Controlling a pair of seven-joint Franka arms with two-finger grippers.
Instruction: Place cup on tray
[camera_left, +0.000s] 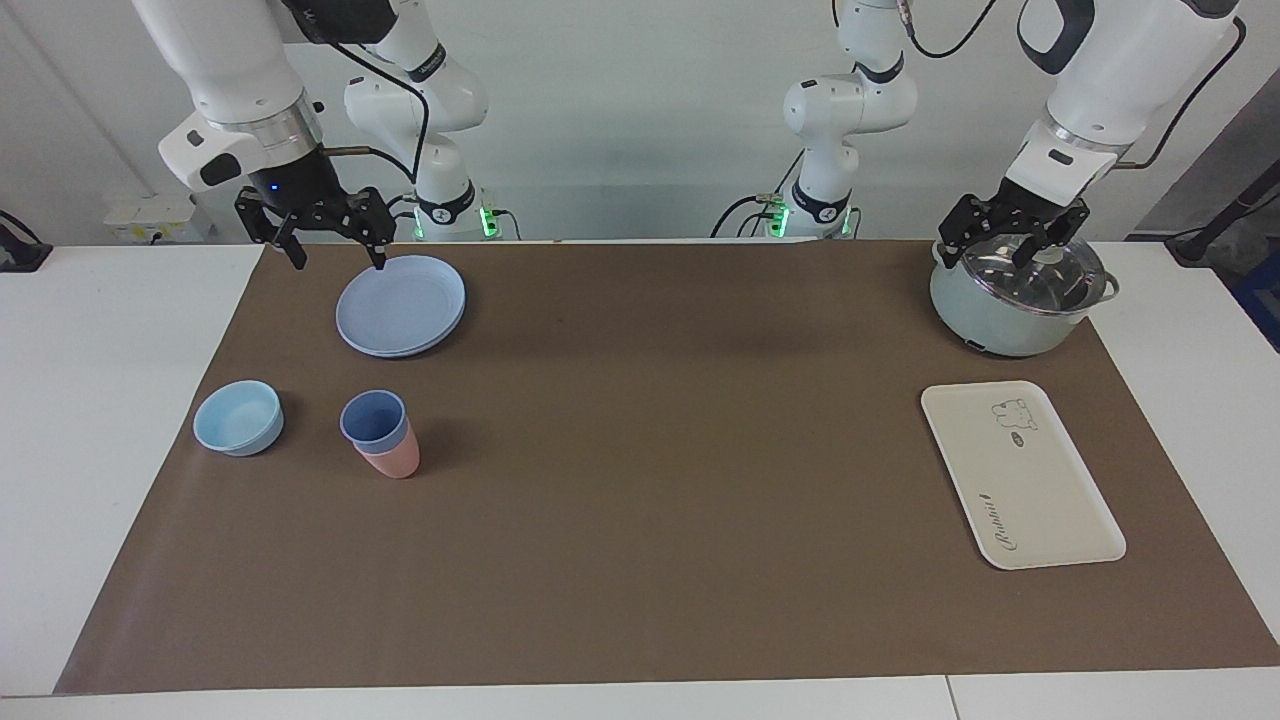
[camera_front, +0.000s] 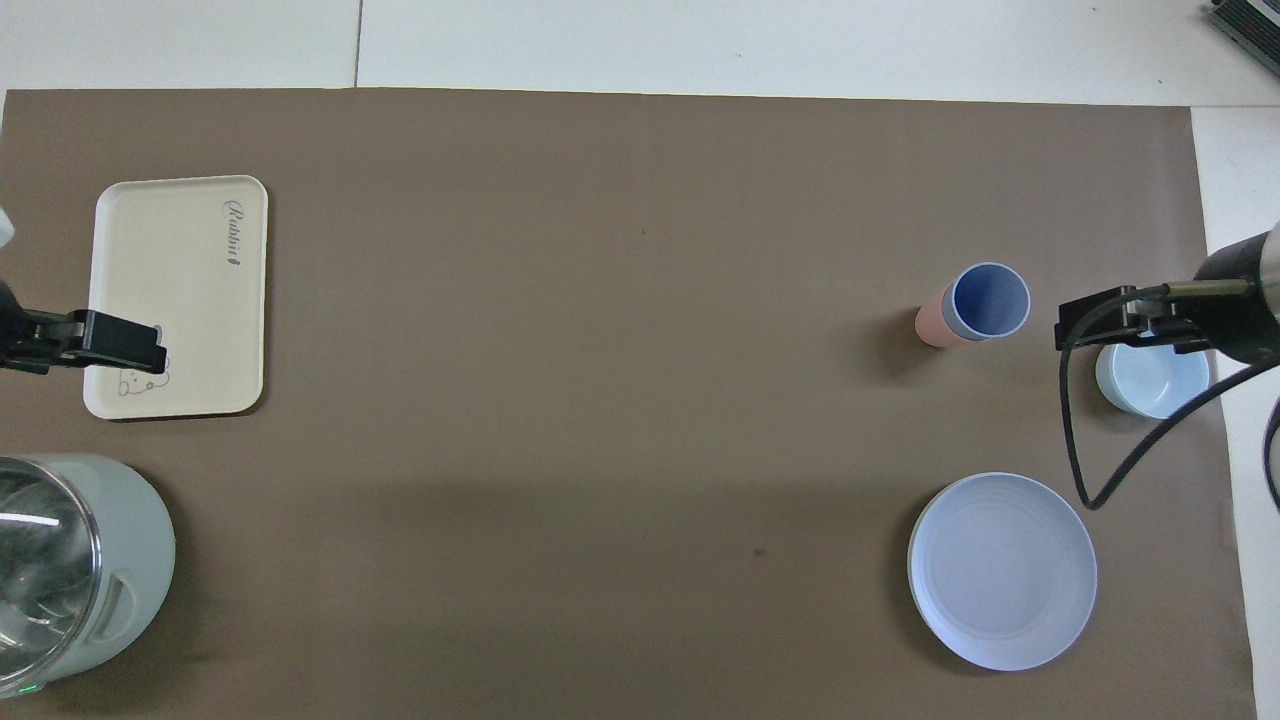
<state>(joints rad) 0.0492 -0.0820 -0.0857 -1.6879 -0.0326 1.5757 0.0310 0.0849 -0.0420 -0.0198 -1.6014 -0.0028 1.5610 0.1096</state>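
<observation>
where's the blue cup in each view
Facing view: the blue cup sits nested in a pink cup, in the picture's lower left, beside the light-blue bowl.
Overhead view: it is at upper right, above the round plate.
Shared landmark: the cream tray, at the left arm's end.

The cup (camera_left: 374, 418) sits nested in a pink tumbler (camera_left: 394, 459) on the brown mat (camera_left: 640, 500), beside a light-blue bowl (camera_left: 238, 417) toward the right arm's end of the surface. A blue plate (camera_left: 400, 305) lies nearer the robots; the right end effector (camera_left: 334, 254) hangs open high above the table. The tray (camera_left: 1020, 475) lies bare toward the left arm's end, well apart from the cup. Nearer the robots than the tray stands a lidded pot (camera_left: 1015, 300), with the left end effector (camera_left: 1000, 250) open high above the table
</observation>
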